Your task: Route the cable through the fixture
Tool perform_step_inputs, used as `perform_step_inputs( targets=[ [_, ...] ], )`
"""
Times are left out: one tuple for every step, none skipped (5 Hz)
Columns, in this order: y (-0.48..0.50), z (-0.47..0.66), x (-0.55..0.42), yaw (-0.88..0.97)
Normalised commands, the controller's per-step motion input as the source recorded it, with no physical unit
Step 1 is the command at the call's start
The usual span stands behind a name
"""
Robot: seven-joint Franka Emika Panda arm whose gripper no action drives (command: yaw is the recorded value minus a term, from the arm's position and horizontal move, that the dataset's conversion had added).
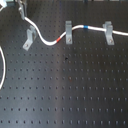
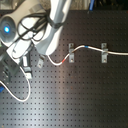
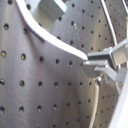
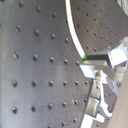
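Cable: the long thin white flexible cable (image 1: 47,42) runs across the black perforated board (image 1: 65,95). From the gripper at 11 o'clock in the first exterior view it dips past the leaning clip, rises through the two upright clips and leaves at 3 o'clock. A red band (image 1: 61,39) and a blue band (image 1: 86,26) sit either side of the middle clip. A slack loop curves down the first exterior view's left edge.

Fixture: the small gray metal bracket with a forked top (image 1: 28,38) leans diagonally at about 10 o'clock in the first exterior view. The cable passes just beside it, above and to the right, and does not appear seated in the fork.

Other clips: the middle upright gray clip (image 1: 68,31) and the far upright gray clip (image 1: 108,31) each appear to carry the cable already.

End effector: the gripper (image 3: 95,62) holds the cable; in the first wrist view the white cord runs straight into its closed fingers (image 3: 102,56).

Progress: two upright clips look threaded; seating the held section in the leaning fork looks left to do.

Next move, as a judgement: lower the held section into the fork.

Writing: no brand, label or legible text.
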Motion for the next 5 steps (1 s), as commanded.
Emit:
perform_step_inputs(
  targets=[
    [-0.336, -0.25, 0.376, 0.00],
    [-0.349, -0.12, 0.403, 0.00],
    [-0.324, -0.04, 0.416, 0.00],
    [-0.147, 0.00, 0.405, 0.00],
    [-0.140, 0.00, 0.368, 0.01]
  ],
)
